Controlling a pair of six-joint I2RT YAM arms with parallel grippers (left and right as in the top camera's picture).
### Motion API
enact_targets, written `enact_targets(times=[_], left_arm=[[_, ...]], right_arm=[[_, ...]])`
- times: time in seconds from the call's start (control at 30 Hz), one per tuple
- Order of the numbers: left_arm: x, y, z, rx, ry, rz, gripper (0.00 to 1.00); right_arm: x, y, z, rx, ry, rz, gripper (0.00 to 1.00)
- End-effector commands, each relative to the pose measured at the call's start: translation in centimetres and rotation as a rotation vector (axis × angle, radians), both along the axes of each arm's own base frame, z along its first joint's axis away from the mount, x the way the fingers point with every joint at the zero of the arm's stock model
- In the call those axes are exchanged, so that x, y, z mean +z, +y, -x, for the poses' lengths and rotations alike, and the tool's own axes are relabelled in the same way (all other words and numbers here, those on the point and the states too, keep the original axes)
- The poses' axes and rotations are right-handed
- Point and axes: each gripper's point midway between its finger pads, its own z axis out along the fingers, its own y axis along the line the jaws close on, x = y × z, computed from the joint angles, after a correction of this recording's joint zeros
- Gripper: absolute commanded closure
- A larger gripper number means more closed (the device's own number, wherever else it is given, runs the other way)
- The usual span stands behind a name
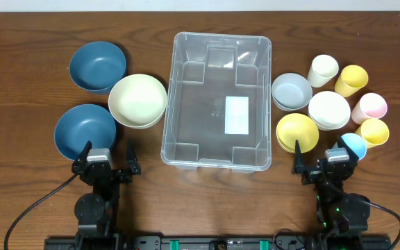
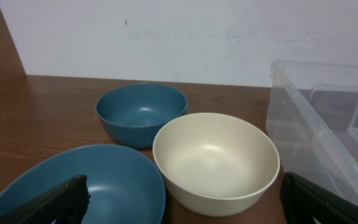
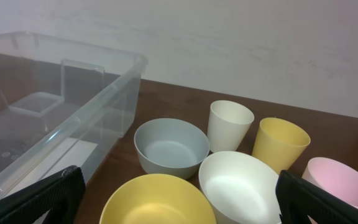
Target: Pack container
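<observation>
We have packed nothing: the bin (image 1: 174, 97) is empty, bowls (image 1: 137, 101) and cups (image 1: 351, 80) wait outside, left gripper (image 1: 107, 151) and right gripper (image 1: 319, 149) splayed, unladen.

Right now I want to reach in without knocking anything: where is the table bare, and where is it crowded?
Bare: the left edge beside the blue bowls, the far strip behind the bin, and the near strip before it. The bin is empty. Crowded: bowls and cups bunched right of it.

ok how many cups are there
5, all right of the container: white cup, yellow cup, pink cup, second yellow cup, light blue cup, back to front. None seems hidden.
</observation>
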Motion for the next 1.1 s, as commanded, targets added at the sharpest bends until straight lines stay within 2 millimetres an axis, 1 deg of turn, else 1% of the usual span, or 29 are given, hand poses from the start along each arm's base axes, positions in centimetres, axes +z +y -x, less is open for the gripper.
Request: enact_targets(times=[0.0,0.13,0.3,0.5,0.6,0.7,0.83,0.93,1.07], left_arm=[[-1.7,0.0,0.1,0.002,0.054,-0.02,0.02],[-1.3,0.0,0.0,0.002,0.038,-0.019,0.02],[-1.2,-0.4,0.0,-0.022,0.033,-0.016,0.02],[-1.1,-0.4,0.0,-0.024,0.03,-0.015,0.02],[-0.4,-0.4,0.1,-0.022,0.02,0.01,0.02],[1.9,-0.4,0.4,-0.019,0.001,0.03,0.02],[5.9,0.2,0.9,0.018,0.031,0.025,0.02],[8.7,0.6,0.5,0.04,0.143,0.013,0.02],[11.6,0.5,-1.1,0.03,0.364,-0.022,0.02]], right_arm=[[-0.1,-0.1,0.0,-0.002,0.0,0.011,0.01],[-0.1,-0.1,0.0,-0.002,0.0,0.011,0.01],[-0.1,-0.1,0.0,-0.002,0.0,0.01,0.01],[-0.1,-0.1,0.0,-0.002,0.0,0.01,0.01],[-0.1,-0.1,0.0,-0.002,0.0,0.011,0.01],[-0.1,-0.1,0.0,-0.002,0.0,0.01,0.01],[-0.1,-0.1,0.0,-0.002,0.0,0.01,0.01],[-0.1,-0.1,0.0,-0.002,0.0,0.01,0.01],[-0.1,-0.1,0.0,-0.002,0.0,0.01,0.01]])
